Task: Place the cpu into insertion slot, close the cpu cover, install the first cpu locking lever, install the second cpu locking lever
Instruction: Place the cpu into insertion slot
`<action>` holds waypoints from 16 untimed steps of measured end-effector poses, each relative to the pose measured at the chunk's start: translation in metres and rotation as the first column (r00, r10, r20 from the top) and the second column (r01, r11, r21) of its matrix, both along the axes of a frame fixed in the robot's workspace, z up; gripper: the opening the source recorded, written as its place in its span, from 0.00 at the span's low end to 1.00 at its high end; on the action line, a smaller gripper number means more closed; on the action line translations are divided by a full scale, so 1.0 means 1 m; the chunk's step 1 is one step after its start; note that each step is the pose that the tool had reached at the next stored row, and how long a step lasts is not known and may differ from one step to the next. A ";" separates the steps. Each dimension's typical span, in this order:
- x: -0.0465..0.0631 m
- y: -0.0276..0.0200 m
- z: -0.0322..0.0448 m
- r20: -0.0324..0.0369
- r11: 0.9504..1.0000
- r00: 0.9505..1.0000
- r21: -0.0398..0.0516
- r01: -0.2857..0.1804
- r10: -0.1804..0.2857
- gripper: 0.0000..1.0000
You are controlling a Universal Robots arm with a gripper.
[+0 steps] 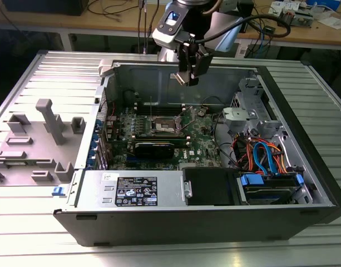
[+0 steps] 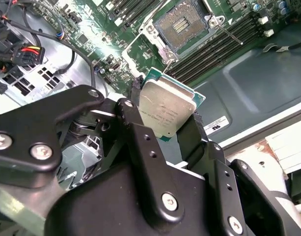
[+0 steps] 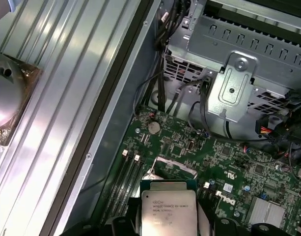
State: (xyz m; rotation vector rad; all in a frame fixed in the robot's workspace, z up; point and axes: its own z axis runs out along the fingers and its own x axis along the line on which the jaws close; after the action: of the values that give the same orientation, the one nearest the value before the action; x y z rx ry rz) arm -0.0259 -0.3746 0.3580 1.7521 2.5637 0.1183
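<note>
My gripper (image 1: 188, 78) hangs above the open computer case, over the back of the motherboard (image 1: 198, 146), shut on the cpu (image 2: 165, 110). The cpu is a flat square chip with a silver-grey top and a green edge, clamped by two sides between the black fingers (image 2: 194, 129); it also appears in the first wrist view (image 3: 169, 211). The insertion slot (image 1: 164, 127) lies below and toward the case front from the gripper, open, with its dark contact field (image 2: 181, 23) bare. A thin metal lever (image 2: 230, 33) stands off beside the socket. I cannot make out the cpu cover's position.
Long black memory slots (image 2: 214, 46) run beside the socket. A black graphics card (image 1: 153, 148) lies in front of it. A drive cage (image 1: 249, 108) and coloured cables (image 1: 262, 156) fill the exterior view's right. The power supply (image 1: 134, 190) spans the front. A grey fixture (image 1: 48, 125) stands outside, at the left.
</note>
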 end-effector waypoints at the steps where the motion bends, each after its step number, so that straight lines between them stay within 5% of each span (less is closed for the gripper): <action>1: 0.000 -0.0001 -0.0001 0.000 1.000 1.000 0.000 0.009 -0.009 0.54; 6: 0.000 -0.0001 -0.0017 -0.001 0.994 0.994 0.000 0.109 -0.109 0.54; 16: 0.000 -0.0002 -0.0017 -0.001 0.993 0.993 0.000 0.116 -0.116 0.54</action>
State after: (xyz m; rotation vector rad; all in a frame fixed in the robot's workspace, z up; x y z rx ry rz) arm -0.0258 -0.3748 0.3562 1.8963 2.4544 0.1139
